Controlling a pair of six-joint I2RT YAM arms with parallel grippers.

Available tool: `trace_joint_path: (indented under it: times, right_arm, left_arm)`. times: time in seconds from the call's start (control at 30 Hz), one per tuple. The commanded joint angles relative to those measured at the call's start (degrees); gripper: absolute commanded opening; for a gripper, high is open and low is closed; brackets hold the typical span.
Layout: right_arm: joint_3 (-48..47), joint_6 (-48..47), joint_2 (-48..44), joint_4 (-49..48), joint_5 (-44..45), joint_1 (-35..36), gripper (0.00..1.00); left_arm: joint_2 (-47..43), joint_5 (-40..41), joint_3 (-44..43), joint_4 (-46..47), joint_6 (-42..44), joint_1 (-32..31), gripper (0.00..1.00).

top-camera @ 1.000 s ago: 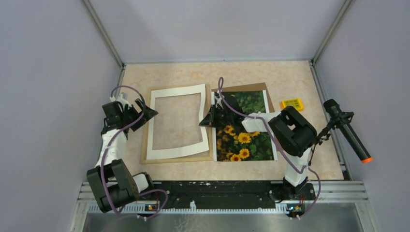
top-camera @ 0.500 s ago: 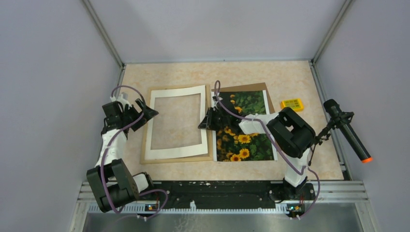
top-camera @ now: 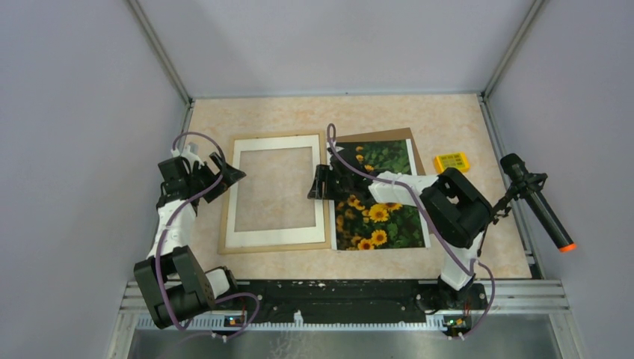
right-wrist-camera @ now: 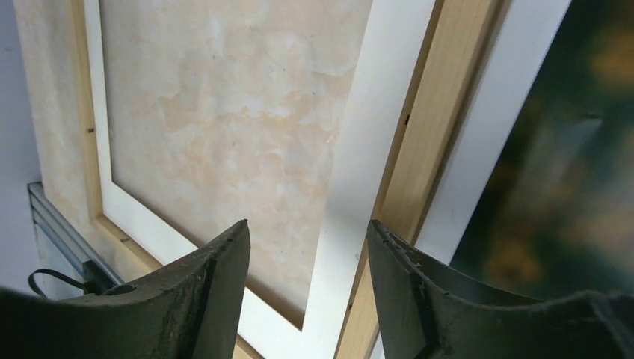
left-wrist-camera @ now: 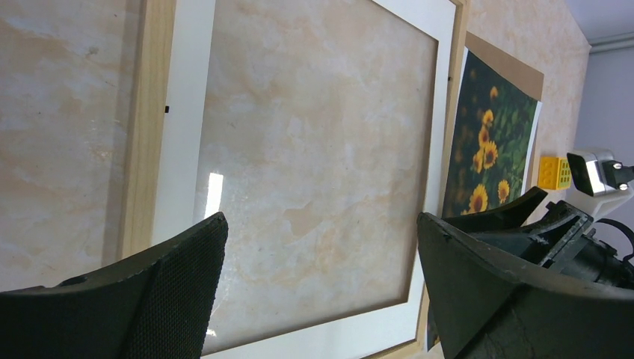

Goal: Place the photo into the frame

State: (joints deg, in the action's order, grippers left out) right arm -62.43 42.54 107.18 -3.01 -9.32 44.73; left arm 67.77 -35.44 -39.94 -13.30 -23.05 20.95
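Released white mat (top-camera: 278, 142), now flat in frame (top-camera: 224, 218) under right gripper (top-camera: 320, 183); jaws partly spread, holding nothing. Left gripper (top-camera: 228, 173) gaping wide, empty. Photo (top-camera: 381, 217) just right of right jaws, outside frame.

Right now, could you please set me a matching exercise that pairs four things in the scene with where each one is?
Things:
1. photo
2. white mat
3. yellow block
4. left gripper

Places:
A. farthest right, beyond the photo
B. lying flat inside the wooden frame
C. open, at the wooden frame's left edge
D. on the brown board, right of the wooden frame

Pairs: 1-D, 2-B, 3-A, 4-C
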Motion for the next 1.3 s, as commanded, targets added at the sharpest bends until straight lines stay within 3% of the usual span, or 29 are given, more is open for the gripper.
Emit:
trace_joint_path:
  times: [0.0,0.57,0.7,0.8,0.93,1.07,1.27]
  right_arm:
    - [-2.4,-4.7,-5.2,7.1,4.1,0.5,0.59]
    - [-2.8,-9.0,-8.5,9.9,8.9,-0.6,0.57]
    - [-2.7,-9.8,-9.5,12.1,6.3,-3.5,0.59]
    - [0.1,-10.6,-12.3,13.0,4.6,-6.3,0.61]
    - [4.8,-14.3,-19.8,16.6,8.9,-7.4,0.71]
    - [9.5,-18.4,-26.3,20.9,11.2,-7.3,0.72]
    - [15.2,-22.5,-32.6,22.6,15.8,1.7,0.73]
  left_arm:
    - [-0.6,-1.6,0.0,2.6,-0.6,-0.1,0.99]
    - [-0.7,-2.9,0.2,3.1,-0.7,-0.1,0.99]
    - [-0.7,-4.7,0.7,4.4,-0.9,-0.6,0.99]
    - [-0.6,-5.9,0.7,5.0,-1.0,-2.1,0.99]
    - [-0.8,-7.5,1.1,6.3,-1.3,-5.9,0.99]
    - [-0.3,-7.5,1.1,6.2,-0.9,-11.4,0.99]
    - [-1.4,-7.9,0.7,5.3,-0.2,-16.3,0.99]
